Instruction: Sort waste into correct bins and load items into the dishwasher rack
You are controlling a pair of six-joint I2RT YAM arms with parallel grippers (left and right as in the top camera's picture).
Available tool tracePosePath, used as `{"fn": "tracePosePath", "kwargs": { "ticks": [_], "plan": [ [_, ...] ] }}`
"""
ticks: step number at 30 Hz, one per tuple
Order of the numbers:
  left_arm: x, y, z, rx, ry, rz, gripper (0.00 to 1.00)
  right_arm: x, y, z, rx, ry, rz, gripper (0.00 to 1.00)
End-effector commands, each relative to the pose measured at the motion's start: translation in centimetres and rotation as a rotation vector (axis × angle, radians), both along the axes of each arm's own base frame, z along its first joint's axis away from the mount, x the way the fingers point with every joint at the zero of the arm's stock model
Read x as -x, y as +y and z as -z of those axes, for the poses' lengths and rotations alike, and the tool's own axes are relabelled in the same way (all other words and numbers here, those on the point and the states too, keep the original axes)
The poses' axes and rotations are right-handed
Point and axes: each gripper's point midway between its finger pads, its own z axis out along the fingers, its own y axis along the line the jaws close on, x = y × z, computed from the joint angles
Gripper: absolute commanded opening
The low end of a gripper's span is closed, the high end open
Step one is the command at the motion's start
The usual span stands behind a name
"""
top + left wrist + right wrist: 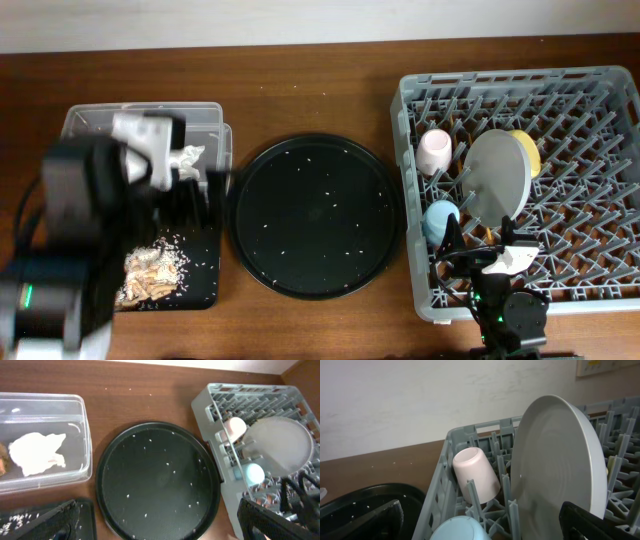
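Observation:
The grey dishwasher rack (pixel 600 250) holds a pink cup (pixel 434 150), a blue cup (pixel 440 222), a pale plate (pixel 498 175) on edge and a yellow bowl (pixel 530 150) behind it. My right gripper (pixel 485 527) is open and empty just above the blue cup (pixel 460 530), near the pink cup (pixel 476 472) and the plate (pixel 560 460). My left gripper (pixel 160 525) is open and empty over the near edge of the clear tub (pixel 85 425), which holds the white tissue (pixel 35 452) and a brown scrap (pixel 2 457). Food scraps (pixel 150 270) lie on the shallow black tray (pixel 200 285). The chopsticks are out of view.
A large round black tray (pixel 315 215), dotted with rice-like bits, sits between the bins and the rack. My left arm (pixel 70 220) covers much of the clear tub (pixel 90 118) and the shallow tray in the overhead view. The right arm's base (pixel 510 315) stands at the rack's front edge.

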Motion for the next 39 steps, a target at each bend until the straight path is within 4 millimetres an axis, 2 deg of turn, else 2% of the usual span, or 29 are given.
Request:
{"fn": "tracePosePath", "kwargs": {
  "ticks": [1,2,4,6,8,11,12,15,17,21,23,39],
  "plan": [
    [3.0,1.5,3.6,-0.054,-0.063,-0.061,1.0,0.0,-0.3,0.2,0.001,0.0,0.013,0.98],
    [3.4,1.7,4.7,-0.058,-0.104,-0.073,1.0,0.0,-0.3,0.2,0.001,0.0,0.013,0.98],
    [3.3,1.7,8.3,-0.033,-0.296,-0.08,1.0,0.0,-0.3,0.2,0.001,0.0,0.013,0.98],
    [2.6,1.7,9.2,-0.011,-0.468,-0.086,1.0,0.0,-0.3,0.2,0.001,0.0,0.013,0.98],
    [2.0,1.6,9.5,0.023,-0.723,-0.093,1.0,0.0,-0.3,0.2,0.001,0.0,0.013,0.98],
    [1.9,1.6,11.3,0.039,-0.844,-0.096,1.0,0.0,-0.3,0.2,0.001,0.0,0.013,0.98],
    [1.9,1.6,11.8,0.041,-0.852,-0.096,1.0,0.0,-0.3,0.2,0.001,0.0,0.013,0.98],
    [2.0,1.6,14.8,0.035,-0.812,-0.095,1.0,0.0,-0.3,0.2,0.001,0.0,0.013,0.99],
    [2.1,1.7,15.6,0.011,-0.787,-0.091,1.0,0.0,-0.3,0.2,0.001,0.0,0.013,0.98],
    [2.7,2.9,18.9,-0.033,-0.658,-0.147,1.0,0.0,-0.3,0.2,0.001,0.0,0.013,0.98],
    [2.6,3.2,18.3,-0.047,-0.69,-0.165,1.0,0.0,-0.3,0.2,0.001,0.0,0.013,0.98],
    [2.6,3.2,18.3,-0.046,-0.689,-0.164,1.0,0.0,-0.3,0.2,0.001,0.0,0.013,0.98]
  ]
}}
